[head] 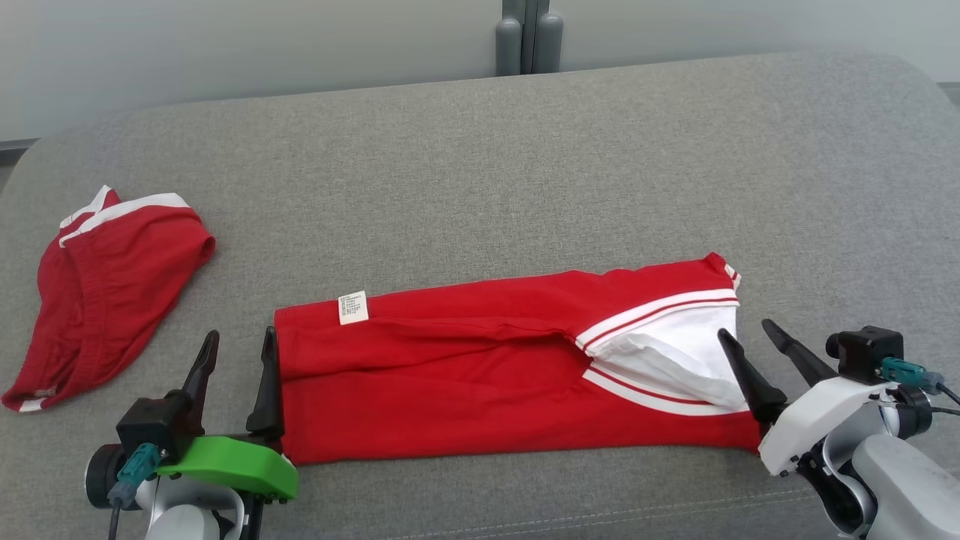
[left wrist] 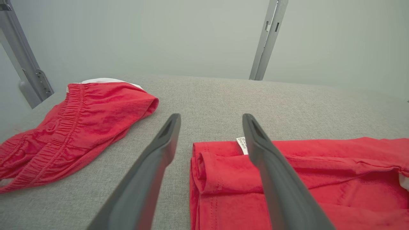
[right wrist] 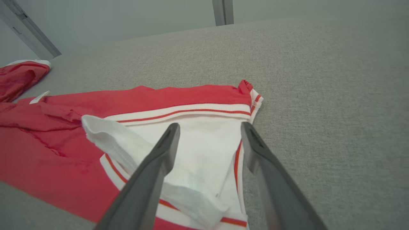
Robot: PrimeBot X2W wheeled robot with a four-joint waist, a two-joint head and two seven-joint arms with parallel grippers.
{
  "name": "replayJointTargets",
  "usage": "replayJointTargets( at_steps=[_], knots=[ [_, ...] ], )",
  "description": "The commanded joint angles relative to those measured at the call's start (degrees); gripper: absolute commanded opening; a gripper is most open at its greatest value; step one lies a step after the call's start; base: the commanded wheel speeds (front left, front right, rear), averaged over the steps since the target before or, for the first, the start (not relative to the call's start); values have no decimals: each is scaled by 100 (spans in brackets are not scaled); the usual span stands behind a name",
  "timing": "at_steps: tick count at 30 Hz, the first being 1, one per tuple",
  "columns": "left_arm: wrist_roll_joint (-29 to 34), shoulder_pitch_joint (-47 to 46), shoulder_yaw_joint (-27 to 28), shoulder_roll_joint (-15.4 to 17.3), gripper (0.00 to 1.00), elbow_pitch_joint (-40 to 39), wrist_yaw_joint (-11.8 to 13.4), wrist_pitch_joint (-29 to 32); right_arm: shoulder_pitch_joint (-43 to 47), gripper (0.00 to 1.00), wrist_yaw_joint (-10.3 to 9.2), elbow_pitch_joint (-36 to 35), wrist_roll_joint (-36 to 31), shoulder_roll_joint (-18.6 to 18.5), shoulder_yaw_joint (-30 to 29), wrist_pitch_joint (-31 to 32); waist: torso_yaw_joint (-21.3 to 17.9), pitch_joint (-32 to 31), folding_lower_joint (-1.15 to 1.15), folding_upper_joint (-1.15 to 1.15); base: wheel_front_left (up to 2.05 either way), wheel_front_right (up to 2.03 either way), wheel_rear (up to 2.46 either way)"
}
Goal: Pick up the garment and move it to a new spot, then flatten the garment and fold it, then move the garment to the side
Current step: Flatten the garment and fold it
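Far left on the grey cushion [head: 525, 150] lies a crumpled pair of red shorts [head: 112, 285], well apart from the action. Next comes the left gripper [head: 241, 336], fingers spread wide and holding nothing. In the left wrist view it straddles the hem edge, one finger over bare cushion and the other over red cloth. And there's the task's thing: the red jersey [head: 465, 375], lying flat near the front edge of the cushion, already doubled lengthwise into a long band. A small white label [head: 353, 307] sits by the hem end. Moving along the band, the white collar panel with red stripes [head: 667, 352] marks the far end, a loose white flap lying across it. The right gripper [head: 744, 328] hovers right there, jaws apart and empty, one finger over the white panel and the other just off the garment's edge.

So the long axis runs straight across from one gripper to the other, hem to the left arm and collar to the right. Each arm is at its own end, neither nearer overall. A cross fold, end over end, looks like the next call.
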State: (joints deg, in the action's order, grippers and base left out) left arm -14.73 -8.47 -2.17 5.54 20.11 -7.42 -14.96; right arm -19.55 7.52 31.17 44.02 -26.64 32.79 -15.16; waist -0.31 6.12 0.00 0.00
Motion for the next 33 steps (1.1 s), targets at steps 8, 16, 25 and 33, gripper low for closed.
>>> replayJointTargets(
  at_steps=[8,16,25,33],
  knots=[
    [150,284,163,-65,100,-263,2,-20,307,100,-7,12,-307,76,-452,-10,35,-170,0,0,0,0,0],
    [410,573,330,-127,100,-603,152,-20,162,100,-7,643,-402,264,-614,38,116,-277,0,0,0,0,0],
    [481,757,324,-198,100,-706,170,-20,-214,100,-6,1398,-550,504,-848,441,337,-336,0,0,0,0,0],
    [532,719,287,-215,100,-698,153,-20,-487,100,-6,1916,-435,706,-891,811,509,-277,0,0,0,0,0]
  ],
)
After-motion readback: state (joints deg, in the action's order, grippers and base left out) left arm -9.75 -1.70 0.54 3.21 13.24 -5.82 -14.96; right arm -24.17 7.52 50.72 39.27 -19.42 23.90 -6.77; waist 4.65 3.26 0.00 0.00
